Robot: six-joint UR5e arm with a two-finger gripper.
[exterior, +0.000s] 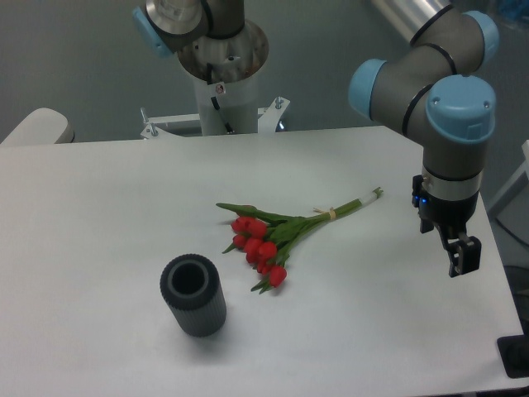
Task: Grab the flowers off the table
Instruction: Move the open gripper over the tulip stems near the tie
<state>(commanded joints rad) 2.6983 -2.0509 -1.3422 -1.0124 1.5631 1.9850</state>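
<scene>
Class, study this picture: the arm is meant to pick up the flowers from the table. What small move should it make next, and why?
Probably shift the pincer sideways toward the stem end of the flowers. It hangs near the table's right edge, apart from the bunch and holding nothing. The stems point toward it, the red heads toward the dark vase, so the banded stems look like the nearest, clearest grasp spot.

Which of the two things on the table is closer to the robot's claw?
The flowers: their stem ends point toward the gripper at the right, while the dark grey vase stands farther left, beyond the blooms.
</scene>
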